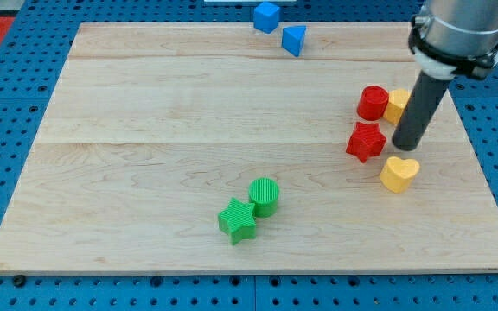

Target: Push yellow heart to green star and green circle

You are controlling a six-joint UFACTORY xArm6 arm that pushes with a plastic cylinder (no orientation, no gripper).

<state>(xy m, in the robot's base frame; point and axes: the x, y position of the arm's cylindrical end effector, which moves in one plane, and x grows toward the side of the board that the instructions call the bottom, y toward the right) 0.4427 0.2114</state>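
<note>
Yellow heart (399, 173) sits just below my tip (402, 146); the rod half hides another yellow block (396, 104).

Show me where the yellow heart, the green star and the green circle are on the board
yellow heart (399, 173), camera view, middle of its top face.
green star (237, 219), camera view, centre of its top face.
green circle (264, 194), camera view, middle of its ridged top.
</note>
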